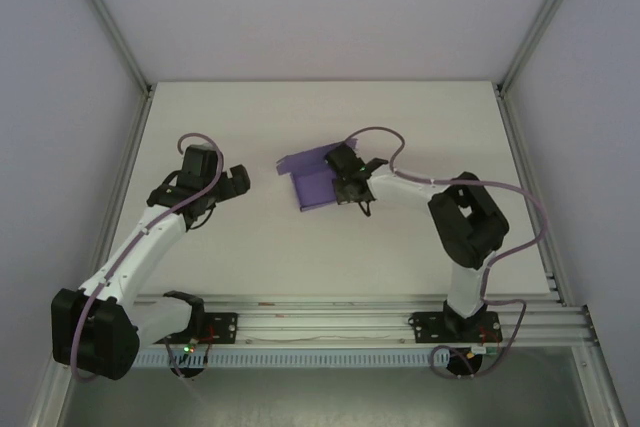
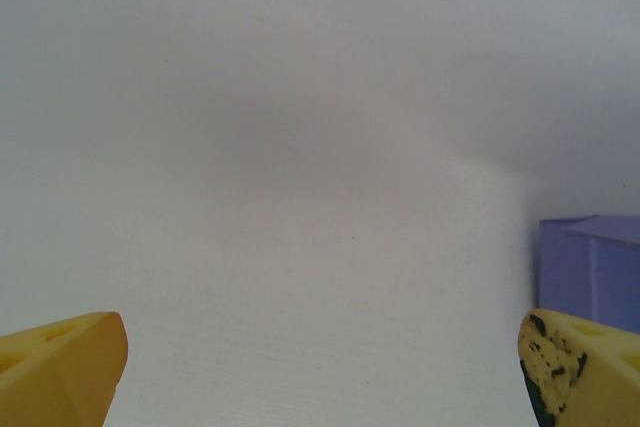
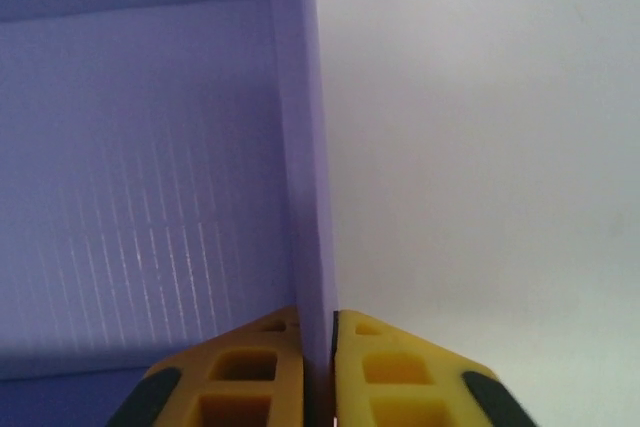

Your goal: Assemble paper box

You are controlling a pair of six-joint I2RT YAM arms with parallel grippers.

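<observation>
Pinched nearly shut in the yellow-tipped right gripper [image 3: 318, 379]: one upright wall of the thin purple paper box [image 3: 150, 197], midway across the white table [image 1: 300, 257]. Probably light, floppy, crease-prone; best taken by wall edges near folds. Left gripper [image 2: 320, 377] gaping, empty.

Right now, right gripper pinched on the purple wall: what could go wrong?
1. The right gripper is shut on one thin upright wall of the paper box; a pull could crease or tear it.
2. The left gripper hangs open, apart from the box, so the whole box may slide on the table instead of folding.
</observation>
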